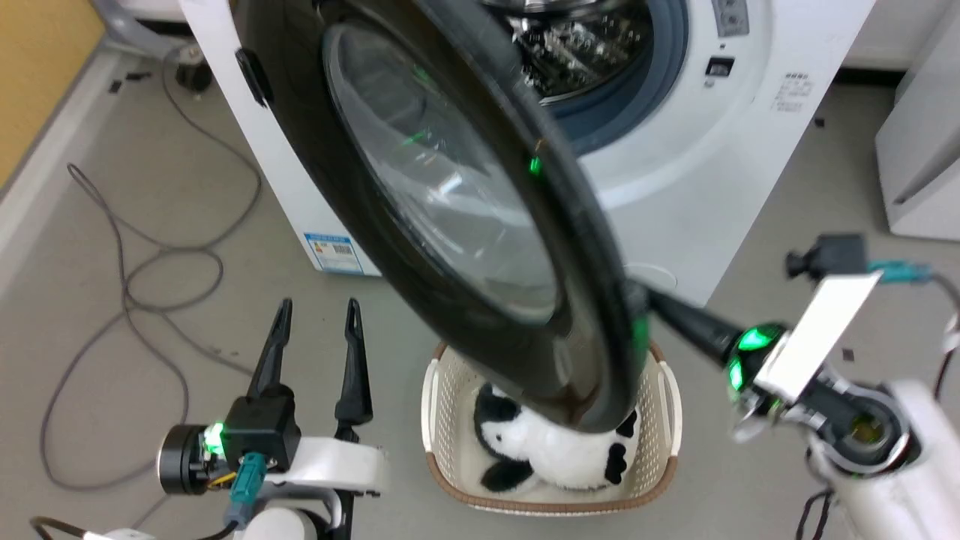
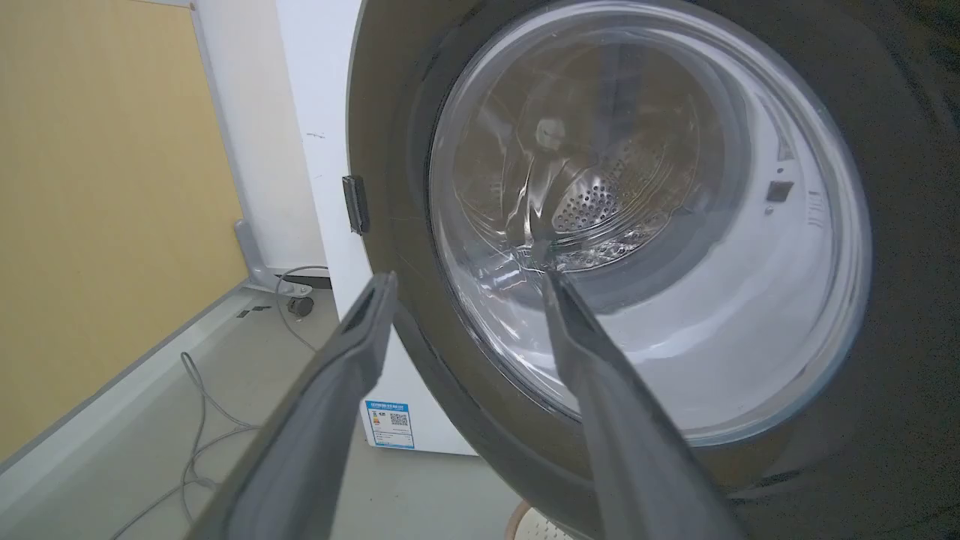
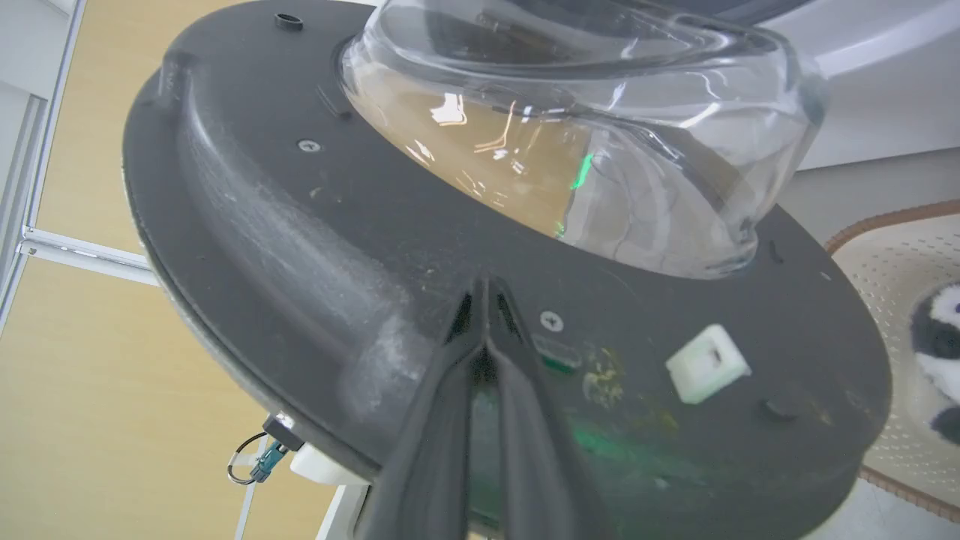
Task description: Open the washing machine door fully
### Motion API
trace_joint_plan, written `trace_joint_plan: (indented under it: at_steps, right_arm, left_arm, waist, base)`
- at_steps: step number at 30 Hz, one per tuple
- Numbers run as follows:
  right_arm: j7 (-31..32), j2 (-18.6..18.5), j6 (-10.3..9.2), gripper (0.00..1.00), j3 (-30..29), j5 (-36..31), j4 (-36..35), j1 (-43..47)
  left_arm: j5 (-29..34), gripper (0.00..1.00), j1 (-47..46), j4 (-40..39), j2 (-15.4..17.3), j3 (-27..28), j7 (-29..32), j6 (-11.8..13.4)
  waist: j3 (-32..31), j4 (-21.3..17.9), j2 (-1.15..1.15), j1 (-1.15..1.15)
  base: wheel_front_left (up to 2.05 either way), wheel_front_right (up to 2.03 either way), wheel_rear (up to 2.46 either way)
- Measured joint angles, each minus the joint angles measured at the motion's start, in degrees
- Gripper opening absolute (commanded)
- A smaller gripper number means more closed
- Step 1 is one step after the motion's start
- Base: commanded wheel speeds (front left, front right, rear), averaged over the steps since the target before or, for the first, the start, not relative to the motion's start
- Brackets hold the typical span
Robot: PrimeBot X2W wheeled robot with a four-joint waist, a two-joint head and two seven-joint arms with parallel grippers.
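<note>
The left gripper [image 1: 318, 306] hangs empty with its fingers spread wide, facing the outer face of the large round glossy black washing machine door [image 1: 442, 195]. That disc stands swung out from the white front-loading washing machine [image 1: 675, 150] (steel drum [image 1: 570, 45] exposed), slanting diagonally toward the robot. The right gripper [image 3: 480, 300], pinched shut, presses against its inner face.

A cream perforated laundry basket [image 1: 442, 427] with a brown rim holds a black-and-white plush panda [image 1: 555, 454], with grey cables [image 1: 127, 285] looped on the floor well left of it and a white cabinet [image 1: 919, 165] well to its right.
</note>
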Motion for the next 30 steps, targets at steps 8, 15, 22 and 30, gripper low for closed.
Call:
trace_joint_plan:
  at_steps: [8, 15, 22, 30]
  right_arm:
    - [0.3, 3.09, 0.0, 0.0, 4.47, 0.01, -2.41, 5.42]
    - [1.05, 5.38, 0.0, 0.0, 8.49, -0.33, -3.33, 7.94]
    - [-1.54, 6.11, 0.01, 0.0, 9.53, -1.3, -5.72, 10.69]
    - [-24.13, 3.83, 0.01, 0.0, 2.01, -12.61, -11.39, 12.54]
  left_arm:
    - [0.0, 1.0, 2.69, 1.18, 0.0, 0.41, 0.0, -0.21]
    - [0.01, 1.0, 3.58, 1.72, 0.0, 0.58, 0.0, -0.57]
    - [0.03, 1.0, 4.85, 2.41, 0.0, 1.26, 0.0, -0.66]
    - [1.03, 1.0, 6.23, 2.92, 0.0, 2.89, 0.0, -1.22]
  waist:
    - [-3.45, 0.34, 0.0, 0.0]
    - [-4.66, 0.31, 0.0, 0.0]
    - [-6.09, -0.25, 0.0, 0.0]
    - [-8.26, -1.99, 0.0, 0.0]
  base:
    - [0.0, 0.0, 0.0]
    - [0.0, 0.0, 0.0]
    - [0.0, 0.0, 0.0]
    - [0.0, 0.0, 0.0]
